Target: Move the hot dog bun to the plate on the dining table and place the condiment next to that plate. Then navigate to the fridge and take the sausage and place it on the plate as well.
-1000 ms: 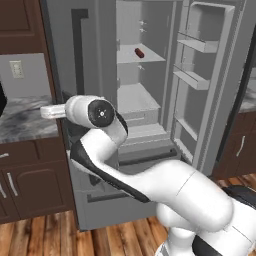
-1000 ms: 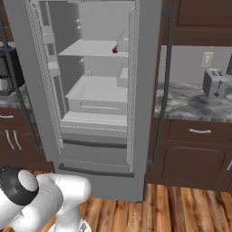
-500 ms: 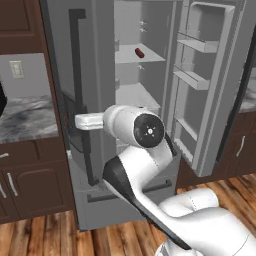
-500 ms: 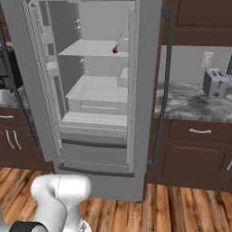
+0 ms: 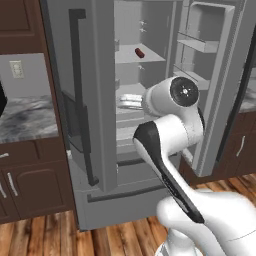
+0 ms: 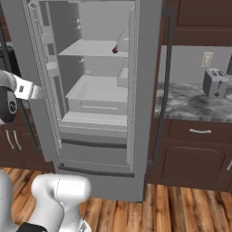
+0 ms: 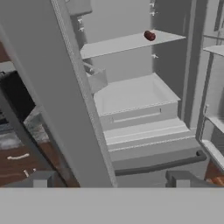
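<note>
Red sausage (image 7: 149, 36); fridge (image 7: 131, 94) shelf

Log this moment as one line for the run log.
phase: at fridge | door: open | sausage: on upper shelf, untouched | gripper: open, empty, facing shelves

- One fridge (image 5: 95, 100), silver-grey, both doors swung open.
- One sausage (image 5: 139, 52), dark red, on an upper shelf.
- Two long vertical door handles (image 5: 80, 95) in sight, one per door.
- Perhaps three bins on one open door (image 5: 200, 45); hard to count from this angle.
- One toaster (image 6: 214, 83) on the counter.
- Two wall outlets (image 5: 16, 69), one each side of the fridge.
- One gripper (image 7: 111, 178), two dark fingertips.
</note>
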You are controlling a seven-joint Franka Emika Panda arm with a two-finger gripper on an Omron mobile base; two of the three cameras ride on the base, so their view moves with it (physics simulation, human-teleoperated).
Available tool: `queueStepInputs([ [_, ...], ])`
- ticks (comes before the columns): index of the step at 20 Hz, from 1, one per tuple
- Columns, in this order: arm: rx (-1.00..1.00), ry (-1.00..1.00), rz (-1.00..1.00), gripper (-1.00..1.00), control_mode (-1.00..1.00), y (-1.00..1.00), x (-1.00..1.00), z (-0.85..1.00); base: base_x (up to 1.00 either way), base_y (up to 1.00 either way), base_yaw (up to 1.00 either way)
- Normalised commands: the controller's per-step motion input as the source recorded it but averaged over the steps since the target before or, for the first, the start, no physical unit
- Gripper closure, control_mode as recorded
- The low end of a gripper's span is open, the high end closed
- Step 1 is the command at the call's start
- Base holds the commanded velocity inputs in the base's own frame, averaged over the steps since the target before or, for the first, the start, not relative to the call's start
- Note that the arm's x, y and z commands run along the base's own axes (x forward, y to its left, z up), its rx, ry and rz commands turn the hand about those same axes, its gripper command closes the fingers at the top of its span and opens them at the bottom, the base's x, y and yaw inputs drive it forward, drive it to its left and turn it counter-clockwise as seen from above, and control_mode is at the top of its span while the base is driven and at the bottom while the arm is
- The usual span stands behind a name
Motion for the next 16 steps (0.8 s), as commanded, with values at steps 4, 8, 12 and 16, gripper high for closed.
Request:
queueStepInputs([
  [4,0.10,0.00,-0.10,-1.00,-1.00,-1.00,0.45,0.00,0.00,0.00,0.00],
  [8,0.14,0.03,-0.04,-1.00,-1.00,-0.88,0.86,-0.06,0.00,0.00,0.00],
  [12,0.12,0.00,0.00,-1.00,-1.00,-0.30,0.97,-0.10,0.00,0.00,0.00],
  [16,0.04,0.00,0.00,-1.00,-1.00,0.05,1.00,-0.08,0.00,0.00,0.00],
])
